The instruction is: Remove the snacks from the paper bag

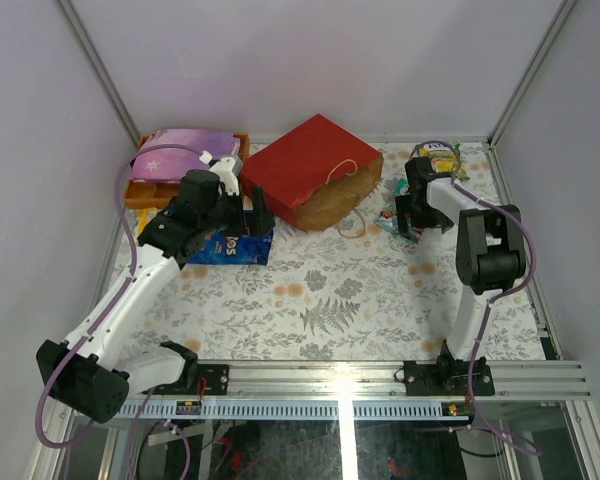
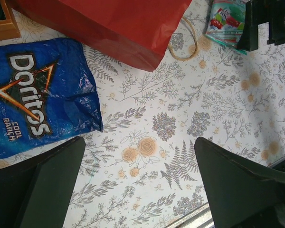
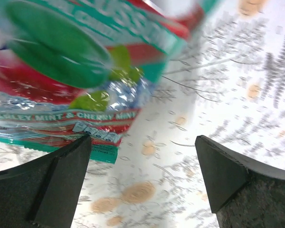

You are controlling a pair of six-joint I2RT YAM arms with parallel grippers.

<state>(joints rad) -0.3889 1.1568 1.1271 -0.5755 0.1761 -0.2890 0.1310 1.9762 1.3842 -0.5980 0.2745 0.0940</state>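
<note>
A: Entry. Where is the paper bag?
B: The red paper bag (image 1: 315, 170) lies on its side at the far middle of the desk (image 1: 330, 300). Its brown mouth faces the right arm, and a cord handle (image 2: 185, 40) is looped on the cloth.

A: Snacks?
B: The blue Doritos bag (image 2: 38, 95) lies flat on the desk just beside the paper bag, on its left and outside it. A green packet (image 3: 61, 71) with mint and cherry print lies on the cloth right of the mouth. More small packets (image 1: 440, 158) sit in the far right corner.

A: Left hand?
B: The left hand (image 2: 138, 140) is released, fingers wide apart with nothing between them. It is over bare cloth next to the Doritos bag.

A: Right hand?
B: The right hand (image 3: 143, 137) is released too, fingers spread. The green packet lies just past one fingertip, not grasped. Whether they touch, I cannot tell.

A: Other items?
B: An orange tray (image 1: 145, 190) is at the far left, with a starry pouch (image 1: 185, 150) on it.
</note>
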